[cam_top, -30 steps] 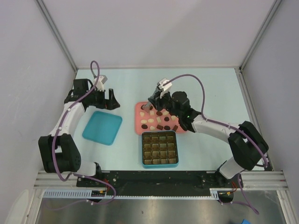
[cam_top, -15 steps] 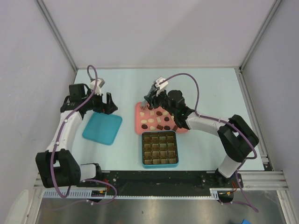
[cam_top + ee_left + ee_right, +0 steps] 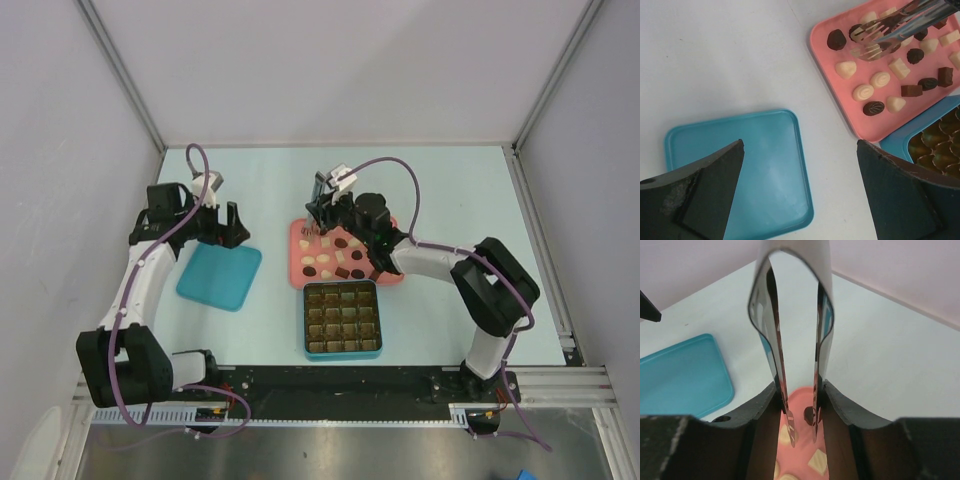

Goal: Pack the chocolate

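The right tool [image 3: 801, 402] is clamped on metal tongs [image 3: 790, 315], whose tips stand slightly apart over the far left corner of the pink tray [image 3: 840, 117]. There the chocolate [image 3: 863, 92] lies loose (dark, reddish and cream pieces). The left tool [image 3: 802, 192] gapes wide, empty, above a teal lid [image 3: 765, 165] on the counter [image 3: 715, 60].

White arm links [image 3: 140, 278], black joints [image 3: 497, 290], purple cables [image 3: 392, 161], dark wedge-shaped pincer fingers [image 3: 700, 200].
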Controlling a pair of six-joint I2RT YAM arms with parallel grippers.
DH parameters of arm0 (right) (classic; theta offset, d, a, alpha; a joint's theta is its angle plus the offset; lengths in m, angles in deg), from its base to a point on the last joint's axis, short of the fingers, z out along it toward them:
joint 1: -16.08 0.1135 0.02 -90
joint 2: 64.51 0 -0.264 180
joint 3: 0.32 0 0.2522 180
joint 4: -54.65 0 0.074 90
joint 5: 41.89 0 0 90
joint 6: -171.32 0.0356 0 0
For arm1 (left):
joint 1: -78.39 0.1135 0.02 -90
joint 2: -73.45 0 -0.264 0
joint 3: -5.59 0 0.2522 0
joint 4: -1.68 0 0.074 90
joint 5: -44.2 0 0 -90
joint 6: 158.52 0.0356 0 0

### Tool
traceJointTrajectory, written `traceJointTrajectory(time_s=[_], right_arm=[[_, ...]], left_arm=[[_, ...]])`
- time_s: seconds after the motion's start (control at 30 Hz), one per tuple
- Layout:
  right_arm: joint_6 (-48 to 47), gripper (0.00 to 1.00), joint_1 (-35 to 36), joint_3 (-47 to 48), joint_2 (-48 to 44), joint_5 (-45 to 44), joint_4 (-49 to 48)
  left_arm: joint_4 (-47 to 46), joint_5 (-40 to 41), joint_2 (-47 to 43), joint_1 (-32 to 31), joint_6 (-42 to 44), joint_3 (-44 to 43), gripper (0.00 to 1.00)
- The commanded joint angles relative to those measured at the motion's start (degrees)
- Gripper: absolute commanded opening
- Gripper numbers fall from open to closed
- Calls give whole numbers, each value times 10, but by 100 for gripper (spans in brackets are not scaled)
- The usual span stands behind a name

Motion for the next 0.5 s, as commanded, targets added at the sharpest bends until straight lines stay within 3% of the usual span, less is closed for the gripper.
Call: traceJointTrajectory(time_s=[0.0, 0.2, 0.47], right_arm=[[-4, 39, -2, 28, 14, -10, -87], [-8, 35, 19, 29, 0, 2, -82], [-8, 35, 70, 29, -32, 33, -40]], left_arm=[[-19, -8, -6, 5, 9, -3, 100], [-34, -16, 41, 5, -15, -41, 100], [-34, 39, 132, -38, -57, -207, 100]])
